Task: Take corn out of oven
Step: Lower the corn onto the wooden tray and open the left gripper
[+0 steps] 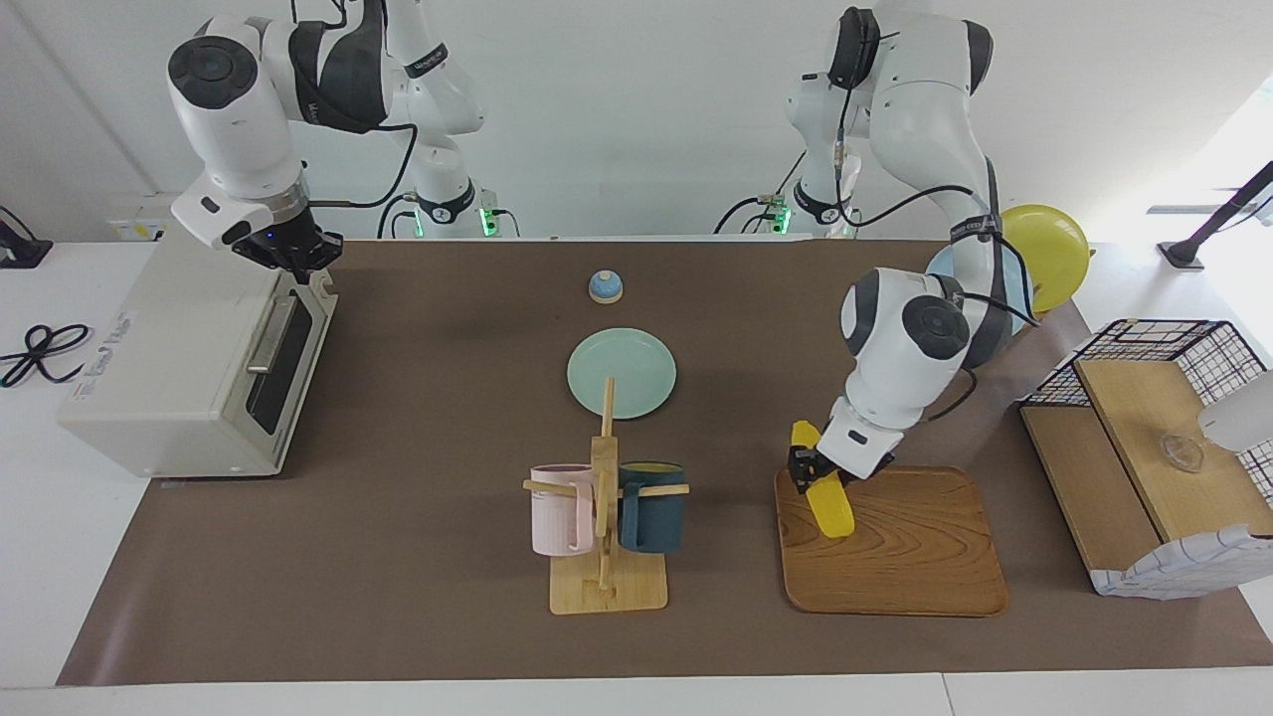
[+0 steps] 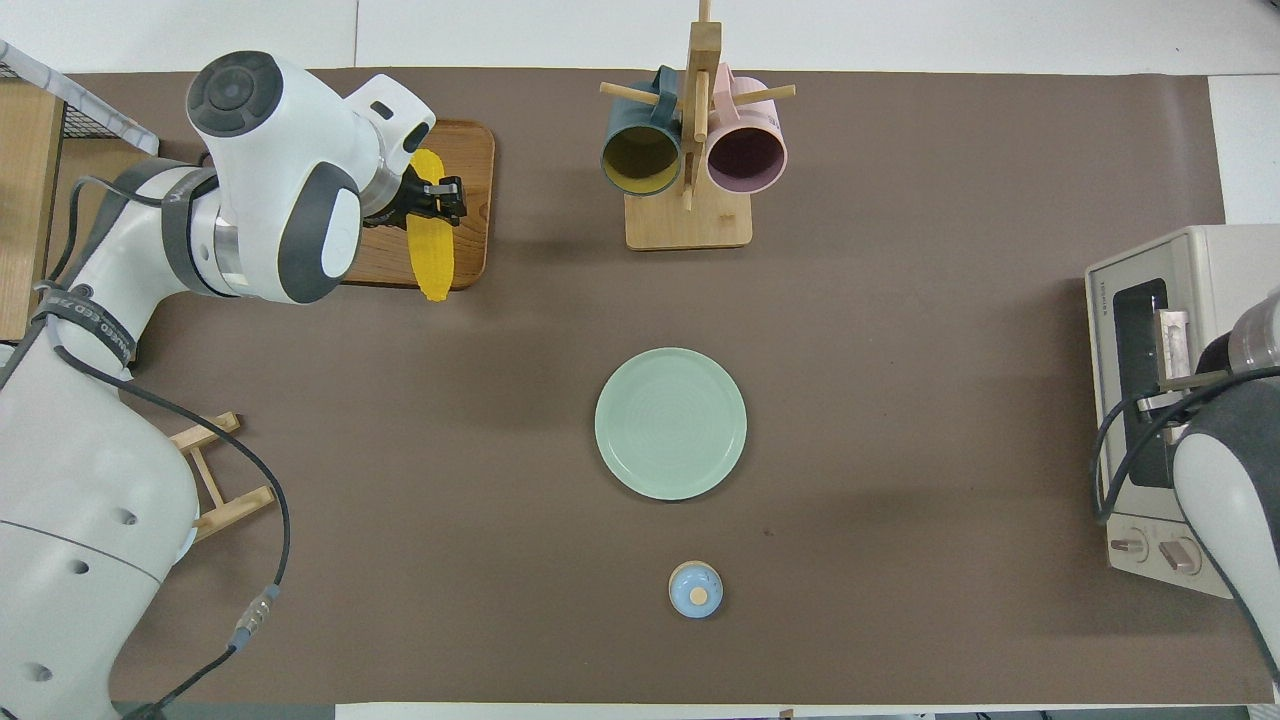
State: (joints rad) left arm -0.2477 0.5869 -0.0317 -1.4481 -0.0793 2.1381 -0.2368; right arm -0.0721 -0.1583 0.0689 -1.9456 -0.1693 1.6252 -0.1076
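The corn (image 1: pixel 824 493) (image 2: pixel 430 238) is a bright yellow cob, long and tapered, out of the oven (image 1: pixel 189 363) (image 2: pixel 1160 400) and well apart from it. It hangs tilted over the edge of a wooden tray (image 1: pixel 895 552) (image 2: pixel 470 150) (whether its low end touches the wood cannot be told). The oven is a boxy cream-white toaster oven at the right arm's end of the table, its glass-windowed door with a metal bar handle shut.

A rounded-square wooden tray (image 1: pixel 895 557) shows a smooth, grained finish; the boxy cream-white oven (image 1: pixel 179 368) carries a metal bar handle.
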